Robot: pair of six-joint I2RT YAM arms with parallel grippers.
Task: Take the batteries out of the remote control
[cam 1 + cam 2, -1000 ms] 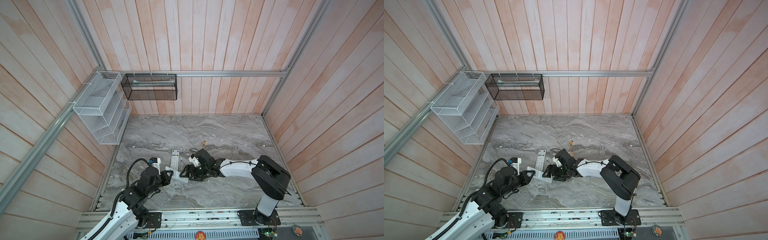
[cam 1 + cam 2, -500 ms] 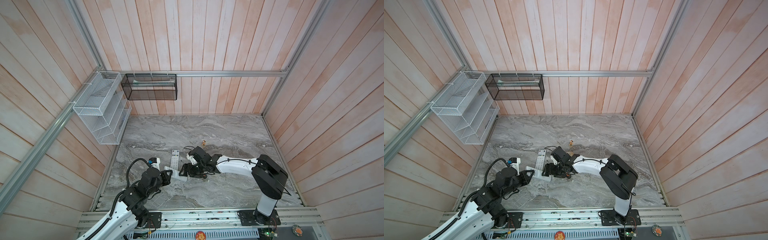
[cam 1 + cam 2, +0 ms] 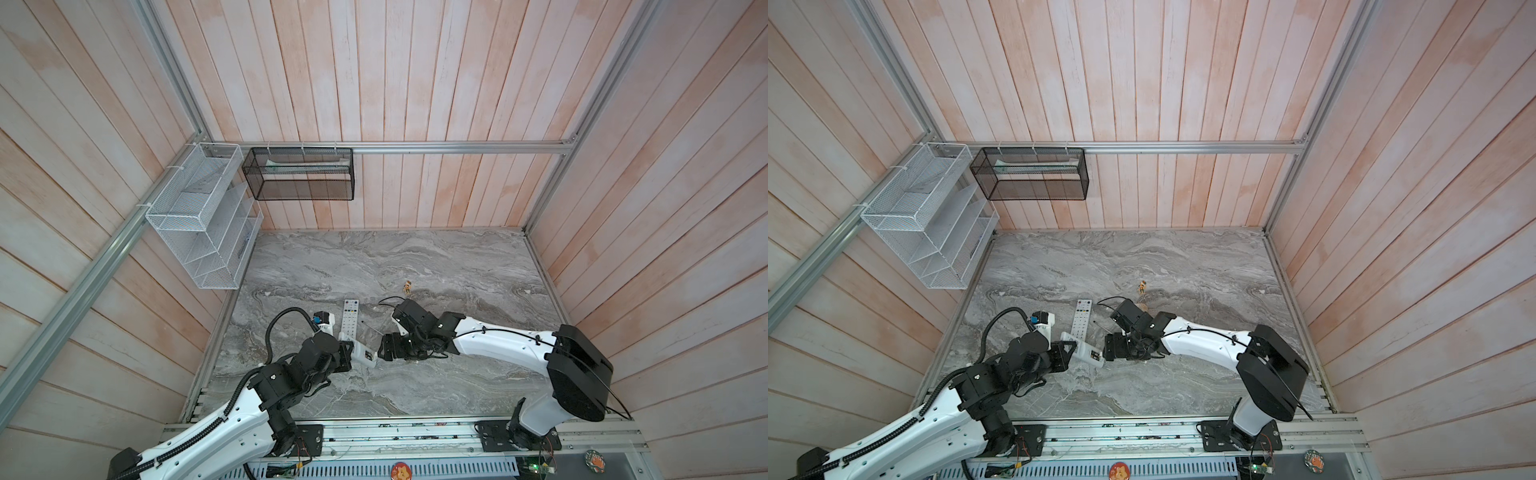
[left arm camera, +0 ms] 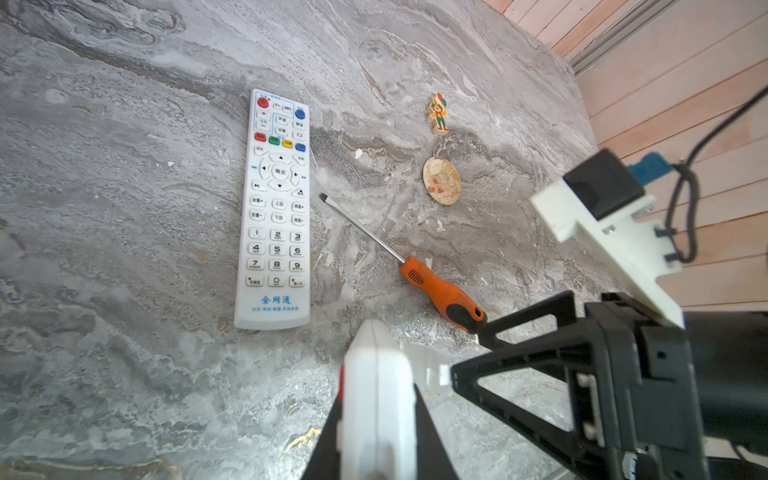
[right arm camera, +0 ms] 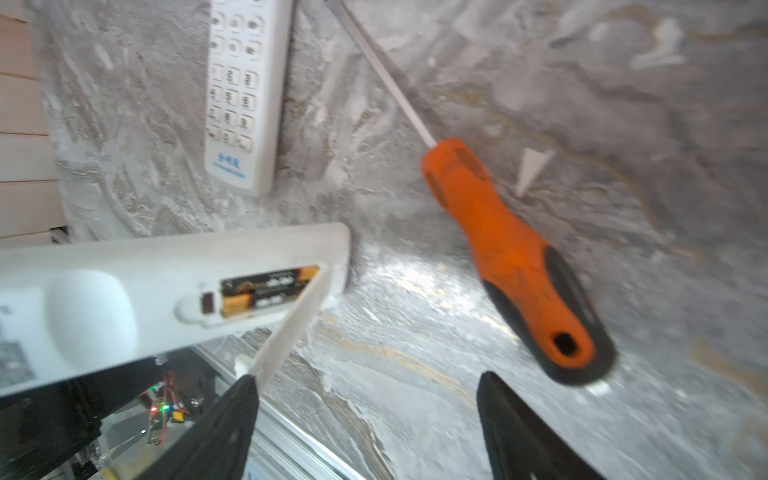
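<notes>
White plastic shows in both top views: the left gripper [image 3: 348,354] is clamped on one end of a remote [image 3: 365,356], and the remote's free end lies just beside the right gripper [image 3: 381,353]. The batteries cannot be made out there.

The left wrist view shows the remote edge-on between the jaws. Beyond the gripper, a second remote [image 4: 274,208] and a screwdriver [image 4: 440,291] lie on the counter [image 4: 124,208].

Only the right wrist view shows the batteries [image 5: 266,282]. They are two slim black cylinders with gold-orange ends, lying side by side in the remote's open compartment. The cover [image 5: 291,328] is swung out, and its tip touches one finger of the right gripper. That gripper's jaws stand wide, with nothing between them.
</notes>
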